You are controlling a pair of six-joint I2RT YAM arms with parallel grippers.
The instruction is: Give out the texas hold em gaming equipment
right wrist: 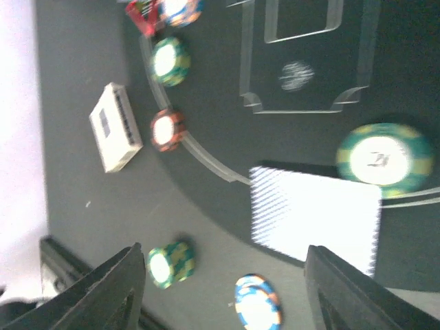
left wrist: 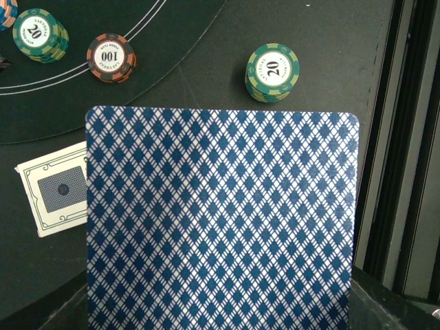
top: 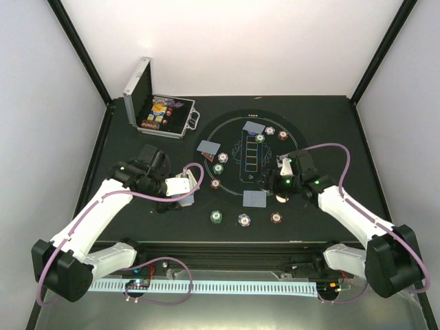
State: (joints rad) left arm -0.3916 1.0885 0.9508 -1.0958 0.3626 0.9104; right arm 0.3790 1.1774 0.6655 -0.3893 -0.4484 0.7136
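While the left hand (top: 184,192) grips it, the card (left wrist: 220,220) juts forward lengthwise.

White arm links (top: 91,218), black joints (top: 395,265), purple cables (top: 330,145), dark jaws.

**Table** (top: 330,117): black, matte, rectangular; the landmark for the entries below.

**Back wall** (top: 240,48): plain white, rising behind the table's far edge.

**Left wall** (top: 34,103), **right wall** (top: 412,103): white with a pale lilac cast, flanking the table.

**Left post** (top: 79,49), **right post** (top: 383,49): black, one at each far corner of the table.

**Rail** (top: 227,261): black, slotted, along the table's near edge.

**Strip** (top: 234,286): white, toothed, just outside the table's near edge.

**Metal panel** (top: 227,315): grey, nearest the camera, past the table's near edge.

**Light**: soft, even, brightest on the back wall.
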